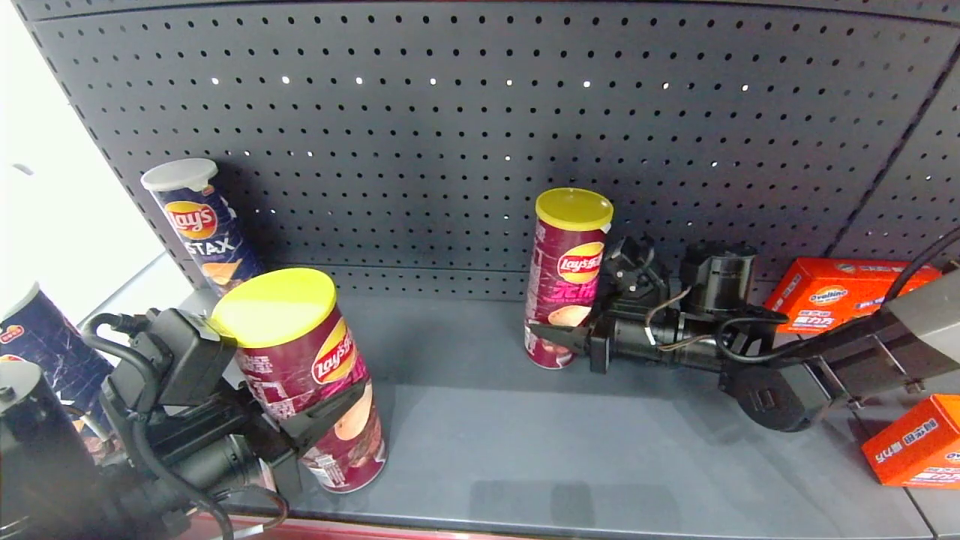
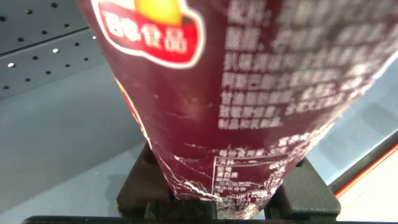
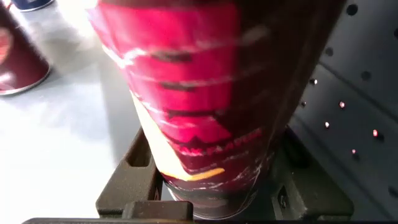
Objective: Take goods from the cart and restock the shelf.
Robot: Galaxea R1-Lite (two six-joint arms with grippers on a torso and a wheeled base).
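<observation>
Two maroon chip cans with yellow lids are on the grey shelf (image 1: 525,450). The near maroon can (image 1: 315,375) leans at the shelf's front left, with my left gripper (image 1: 330,409) shut on its lower body. The left wrist view has this can (image 2: 249,93) between the black fingers (image 2: 140,186). The far maroon can (image 1: 566,277) stands upright near the pegboard at mid shelf. My right gripper (image 1: 555,334) is shut on its lower part, and that can (image 3: 205,112) sits between the pads (image 3: 134,168) in the right wrist view.
A blue chip can (image 1: 202,225) stands at the shelf's back left. Another dark blue can (image 1: 37,337) is off the shelf's left end. Orange boxes (image 1: 847,292) (image 1: 915,450) lie at the right. Open shelf floor lies between the two maroon cans.
</observation>
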